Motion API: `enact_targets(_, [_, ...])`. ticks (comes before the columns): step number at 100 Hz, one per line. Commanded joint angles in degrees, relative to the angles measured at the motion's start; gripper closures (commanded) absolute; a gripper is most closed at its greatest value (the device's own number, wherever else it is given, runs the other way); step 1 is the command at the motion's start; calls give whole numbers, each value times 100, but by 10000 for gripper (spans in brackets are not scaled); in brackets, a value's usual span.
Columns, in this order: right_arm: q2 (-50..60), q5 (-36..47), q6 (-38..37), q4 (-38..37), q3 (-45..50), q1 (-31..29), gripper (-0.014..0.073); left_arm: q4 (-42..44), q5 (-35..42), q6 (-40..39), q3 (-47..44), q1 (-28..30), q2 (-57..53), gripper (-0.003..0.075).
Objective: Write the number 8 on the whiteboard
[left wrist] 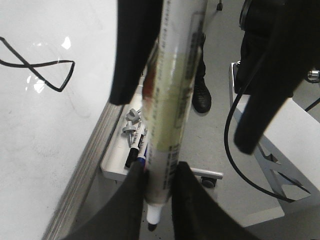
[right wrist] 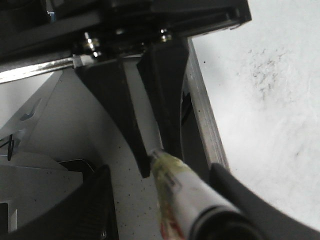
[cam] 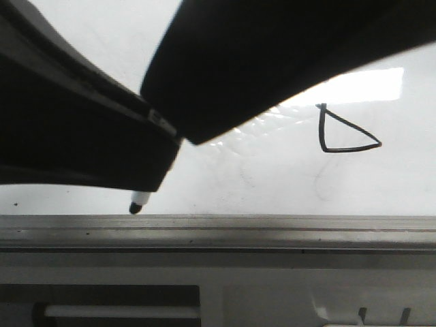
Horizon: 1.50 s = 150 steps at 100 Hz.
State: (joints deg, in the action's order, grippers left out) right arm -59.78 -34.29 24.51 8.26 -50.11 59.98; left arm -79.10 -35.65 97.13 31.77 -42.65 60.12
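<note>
The whiteboard [cam: 272, 177] bears the number 8 [cam: 351, 125]. In the front view only its triangular loop shows; the rest is behind a dark arm. Its crossed strokes [left wrist: 68, 77] show in the left wrist view. My left gripper [left wrist: 159, 172] is shut on a white marker [left wrist: 170, 100] near the tip. The black tip [cam: 137, 202] hangs at the board's grey rail [cam: 218, 228], away from the figure. My right gripper [right wrist: 160, 170] is open, its fingers spread either side of the marker's rear end [right wrist: 175, 185].
A small white tray [left wrist: 115, 170] with spare markers and screws hangs outside the rail [left wrist: 85, 165]. A black shoe [left wrist: 201, 95] and a black cable [left wrist: 235, 145] are on the floor beyond. A patch of black specks [right wrist: 265, 70] marks the board.
</note>
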Motion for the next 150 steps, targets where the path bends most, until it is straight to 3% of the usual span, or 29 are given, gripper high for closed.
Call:
enact_targets(1, [64, 376, 74, 5, -170, 11, 122, -309, -68, -64, 194, 25, -53, 741])
enact_targets(47, [651, 721, 74, -6, -193, 11, 122, -309, -126, -64, 194, 25, -53, 741])
enact_targets(78, [1471, 917, 44, -494, -193, 11, 127, -309, -186, -64, 194, 25, -53, 741])
enact_targets(90, [1687, 971, 31, -494, -193, 11, 249, -309, -213, -64, 194, 25, -53, 741])
enact_targets(107, [1869, 960, 31, -494, -193, 11, 669, -309, -248, -64, 194, 25, -53, 741])
enact_targets(122, [1971, 970, 31, -494, -193, 11, 646, -351, 41, -401, 194, 25, -53, 741])
enact_targets(150, [2066, 970, 31, -601, -193, -2, 646, -456, 1293, -1358, 194, 25, -53, 741])
